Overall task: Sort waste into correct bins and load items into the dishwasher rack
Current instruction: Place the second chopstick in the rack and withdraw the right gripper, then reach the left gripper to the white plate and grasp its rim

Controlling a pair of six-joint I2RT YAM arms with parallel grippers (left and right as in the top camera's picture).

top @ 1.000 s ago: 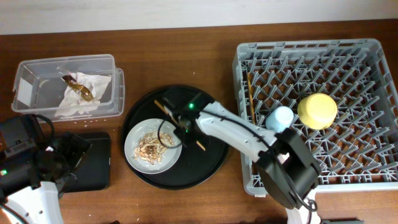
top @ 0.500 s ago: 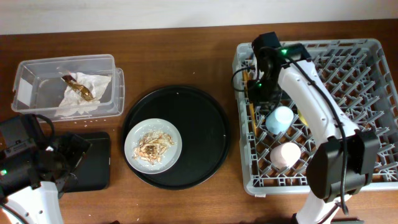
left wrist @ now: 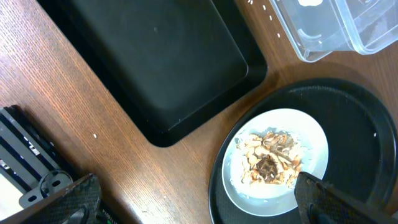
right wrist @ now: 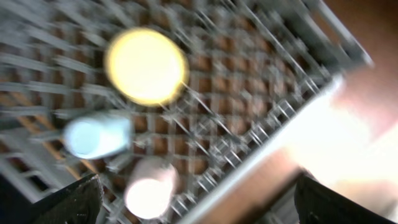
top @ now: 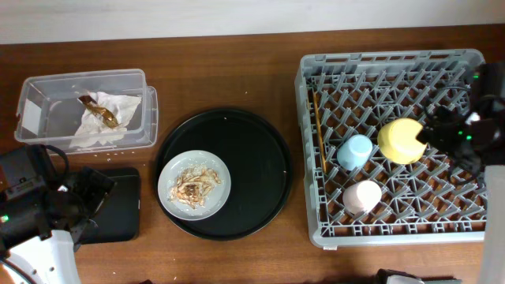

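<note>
The grey dishwasher rack (top: 390, 57) holds a yellow bowl (top: 402, 140), a light-blue cup (top: 355, 151), a pink cup (top: 362, 196) and two chopsticks (top: 319, 130) lying along its left side. My right gripper (top: 447, 139) hovers over the rack's right side, open and empty; its wrist view is blurred but shows the bowl (right wrist: 146, 65) and both cups below. The grey-white plate (top: 170, 189) with food scraps (top: 193, 188) sits on the round black tray (top: 252, 166). My left gripper (left wrist: 196, 208) stands open beside the plate (left wrist: 245, 183), holding nothing.
A clear tub (top: 47, 99) at the back left contains the crumpled napkin (top: 106, 118). A flat black tray (top: 118, 207) lies at the front left, partly under my left arm. In the left wrist view the flat tray (left wrist: 155, 62) is empty.
The right arm carried a chopstick from the round tray into the rack, let go of it and swung to the rack's right side, jaws now open. The left arm has not moved.
</note>
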